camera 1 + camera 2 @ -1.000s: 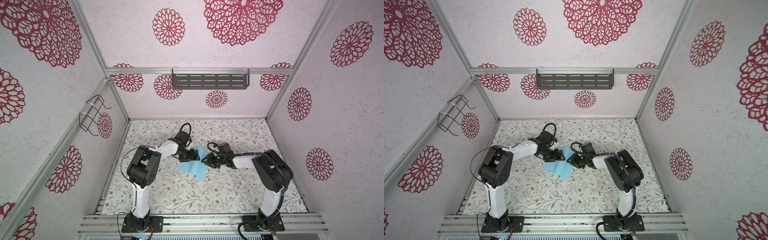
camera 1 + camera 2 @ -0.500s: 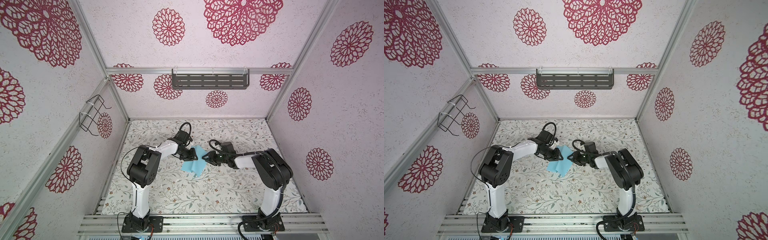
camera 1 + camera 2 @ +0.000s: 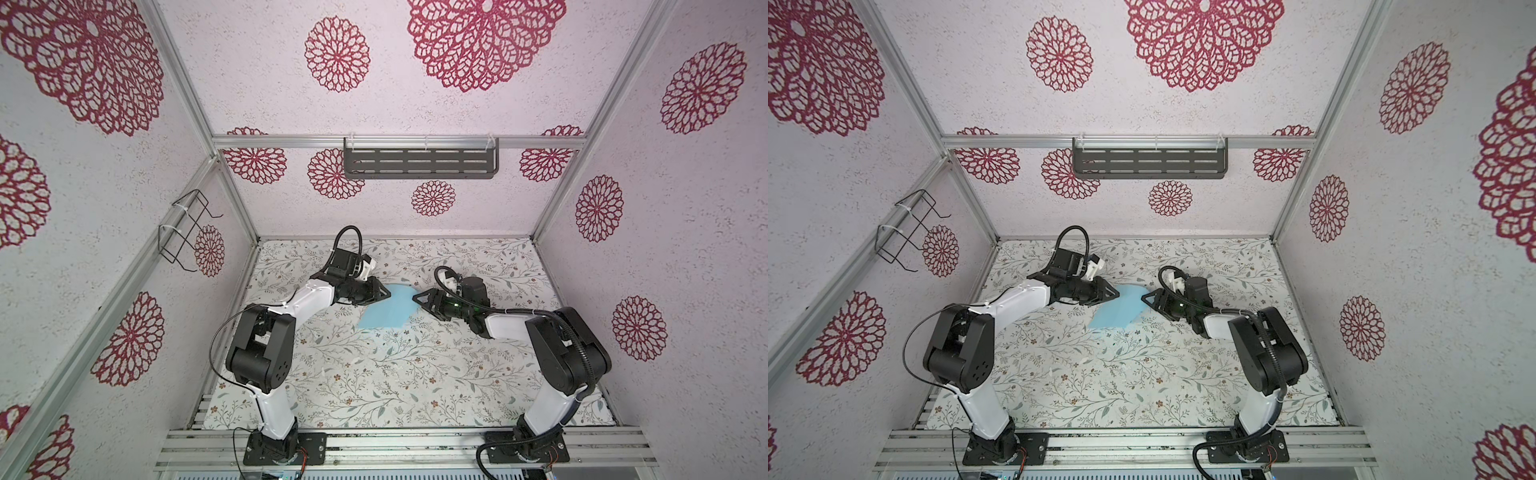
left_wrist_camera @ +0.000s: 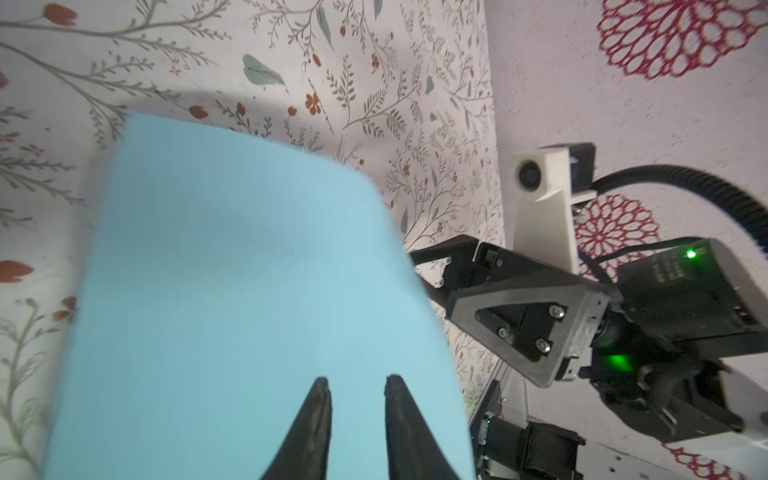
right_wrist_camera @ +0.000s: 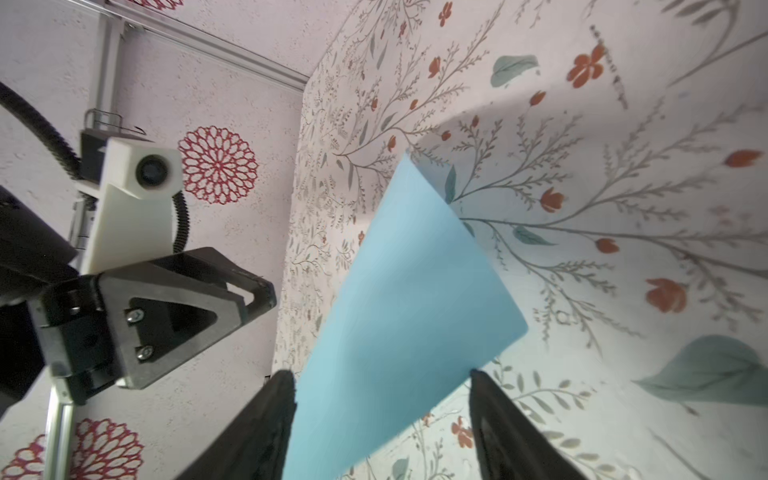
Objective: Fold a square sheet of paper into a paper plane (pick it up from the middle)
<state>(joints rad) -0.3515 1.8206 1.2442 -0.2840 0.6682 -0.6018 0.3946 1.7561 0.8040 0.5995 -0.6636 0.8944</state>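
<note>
Square sheet of paper [image 3: 384, 311], thin and light blue, sits at my left hand [image 4: 357, 380], which is drawn nearly together with a slim gap showing; I cannot tell whether it nips the sheet or rests over it; my right hand [image 5: 380, 374] is spread wide, the sheet's edge loose between its jaws; outward, the far part arches up between both hands, the near part hangs in the air above the floral tabletop [image 3: 374, 374]; I judge an early fold, uncreased; next, carry the sheet away to the back left with my left hand.
</note>
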